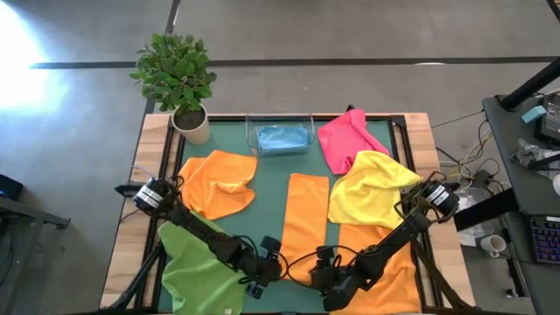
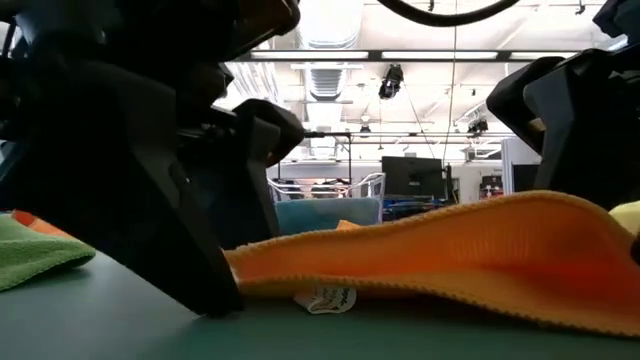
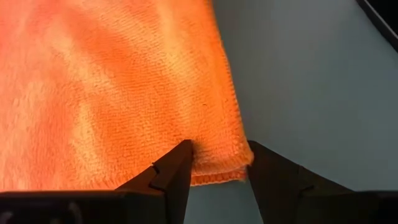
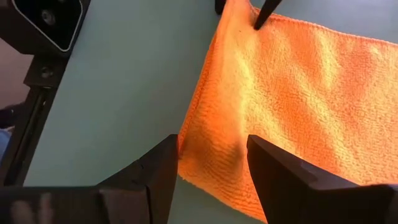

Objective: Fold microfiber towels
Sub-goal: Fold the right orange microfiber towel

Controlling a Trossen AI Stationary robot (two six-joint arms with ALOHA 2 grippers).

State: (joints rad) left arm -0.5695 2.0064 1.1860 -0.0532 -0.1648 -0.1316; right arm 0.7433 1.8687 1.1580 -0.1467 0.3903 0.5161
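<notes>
An orange towel folded into a long strip (image 1: 306, 223) lies flat on the green mat in the middle of the table. My left gripper (image 1: 269, 262) stands open at the strip's near left corner (image 3: 221, 165), which lies between its fingers. My right gripper (image 1: 325, 273) stands open at the near right corner (image 4: 208, 158), one finger over the cloth and one over the bare mat. In the low view the strip's near edge (image 2: 400, 270) and a white tag (image 2: 325, 298) show beside my left gripper's finger (image 2: 215, 285). My left gripper comes slanting down from the table's left, its fingertips (image 3: 181, 152) at the level of the corner's cloth; I cannot tell whether they touch it. My right gripper comes slanting down from the right, one fingertip (image 4: 261, 146) over the cloth; whether it touches I cannot tell.
A crumpled orange towel (image 1: 219, 184) and a green one (image 1: 197, 271) lie on the left. Yellow (image 1: 372, 188), pink (image 1: 346, 140) and another orange towel (image 1: 389, 271) lie on the right. A clear tray (image 1: 252, 131) holds a light blue towel (image 1: 282, 138). A potted plant (image 1: 179, 79) stands far left.
</notes>
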